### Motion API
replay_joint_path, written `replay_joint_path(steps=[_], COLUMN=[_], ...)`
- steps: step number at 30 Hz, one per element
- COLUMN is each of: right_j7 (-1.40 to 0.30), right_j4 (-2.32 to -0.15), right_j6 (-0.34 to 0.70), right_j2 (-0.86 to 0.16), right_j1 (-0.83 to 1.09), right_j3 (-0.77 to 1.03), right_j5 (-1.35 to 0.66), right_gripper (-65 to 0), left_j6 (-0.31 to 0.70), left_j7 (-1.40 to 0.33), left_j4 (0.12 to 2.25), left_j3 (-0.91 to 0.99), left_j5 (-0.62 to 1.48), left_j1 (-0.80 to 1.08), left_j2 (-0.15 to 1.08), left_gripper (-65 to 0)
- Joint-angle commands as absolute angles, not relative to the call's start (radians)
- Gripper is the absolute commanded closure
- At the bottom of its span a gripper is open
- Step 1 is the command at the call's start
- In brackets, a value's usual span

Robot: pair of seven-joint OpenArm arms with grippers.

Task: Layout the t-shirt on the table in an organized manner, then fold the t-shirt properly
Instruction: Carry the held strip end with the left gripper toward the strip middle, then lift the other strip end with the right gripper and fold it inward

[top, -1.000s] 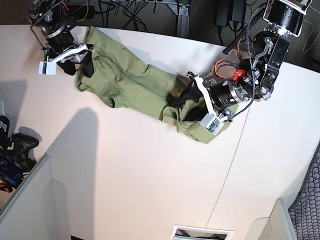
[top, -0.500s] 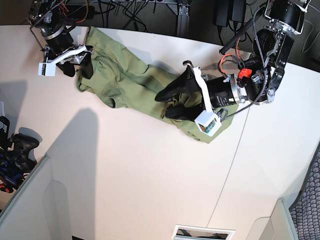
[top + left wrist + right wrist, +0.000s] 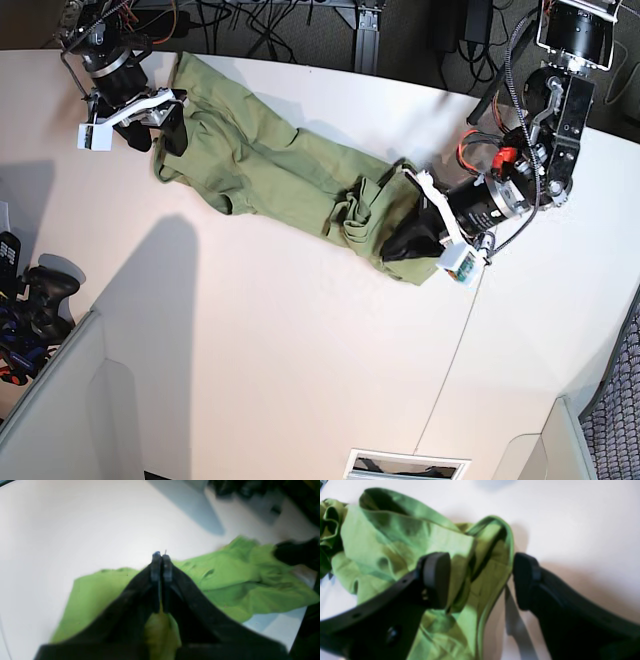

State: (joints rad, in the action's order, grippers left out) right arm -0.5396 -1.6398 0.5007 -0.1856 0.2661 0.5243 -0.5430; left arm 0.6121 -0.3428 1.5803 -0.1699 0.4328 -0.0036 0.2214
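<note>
The olive-green t-shirt [image 3: 270,165] lies as a long wrinkled band across the white table [image 3: 300,350], from the far left corner toward the middle right. My left gripper [image 3: 392,248] is moving above the shirt's lower right end. In the left wrist view the left gripper [image 3: 161,557] has its fingers pressed together, with green t-shirt [image 3: 225,580] cloth showing between them behind the tips. My right gripper [image 3: 155,135] is at the shirt's upper left end. In the right wrist view this right gripper [image 3: 481,580] stands wide open, straddling a folded edge of the t-shirt [image 3: 395,537].
Cables and dark gear [image 3: 280,25] sit beyond the table's far edge. A black controller [image 3: 40,295] lies at the left, above a grey-white panel [image 3: 60,420]. A thin seam [image 3: 455,340] crosses the table at the right. A slot [image 3: 405,465] is at the bottom.
My left gripper has shifted a little to the right and risen slightly, over the shirt's lower right end, and has shut. A bunched fold now shows mid-shirt. The right arm has not moved.
</note>
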Motion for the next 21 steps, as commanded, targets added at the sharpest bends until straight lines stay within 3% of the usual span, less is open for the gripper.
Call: replay_joint_path(steps=[1,6,13,21], right_j7=[-0.521,-0.524,-0.525,-0.528], right_j4=[-1.653,-1.653,-1.653,-1.653], right_j6=[0.503,0.504,0.504,0.504], right_j2=[-0.195,-0.179,-0.163,-0.163], right_j1=[0.261,0.264,0.264,0.264], right_j3=[0.530,0.530,0.530,0.530], right_j5=[-0.561,-0.561,-0.562,-0.584], right_gripper=[-39.0,-39.0,-39.0,-39.0], left_j6=[0.612,0.548,0.546,0.546], left_j7=[-0.296,-0.244,-0.171,-0.158], left_j4=[1.564,1.390,1.189,1.213], left_j3=[-0.184,-0.225,-0.225,-0.223], left_j5=[0.420,0.323,0.248,0.250], left_j1=[-0.026,-0.066,-0.101,-0.120], left_j2=[0.213,0.146,0.048,0.052], left_gripper=[0.0,0.0,0.0,0.0])
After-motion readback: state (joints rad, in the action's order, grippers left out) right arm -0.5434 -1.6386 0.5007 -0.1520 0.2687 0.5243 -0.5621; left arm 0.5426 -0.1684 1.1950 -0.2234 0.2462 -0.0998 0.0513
